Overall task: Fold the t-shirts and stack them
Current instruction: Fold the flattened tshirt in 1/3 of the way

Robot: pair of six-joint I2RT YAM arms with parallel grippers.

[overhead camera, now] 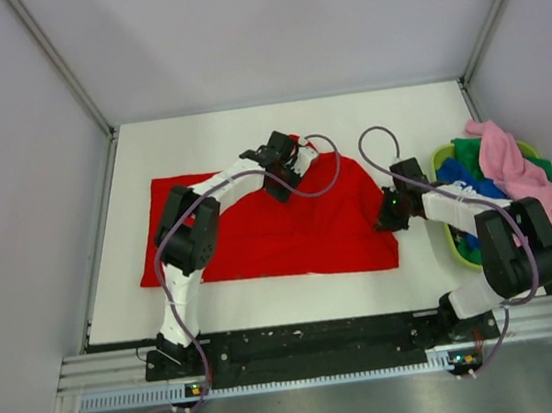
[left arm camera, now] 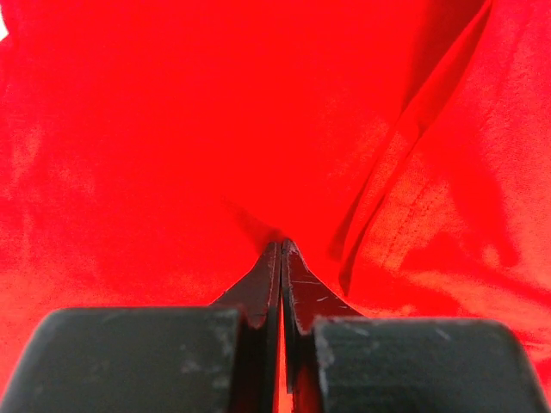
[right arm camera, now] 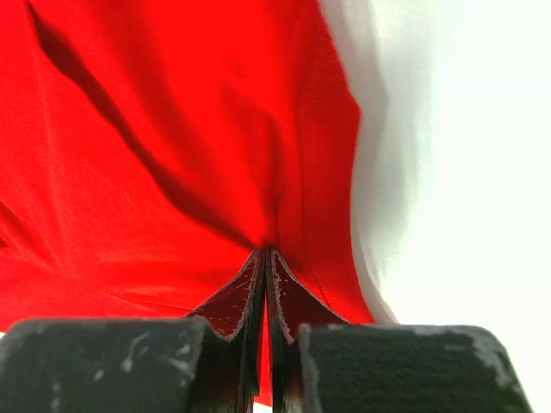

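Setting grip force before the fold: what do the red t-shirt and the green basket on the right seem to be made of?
Red t-shirt: soft matte cloth, likely cotton; it creases and tents where the left gripper and right gripper pinch it. Lime-green basket: probably rigid plastic, with a smooth, evenly curved rim; too small here to be sure.

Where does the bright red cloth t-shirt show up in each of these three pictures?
Top view: the bright red cloth t-shirt lies mid-table.
Left wrist: fills the frame, pinched by the left pincer.
Right wrist: fills the left, pinched by the right pincer.
Shared landmark: white table beside the shirt's right edge, top and right-wrist views.
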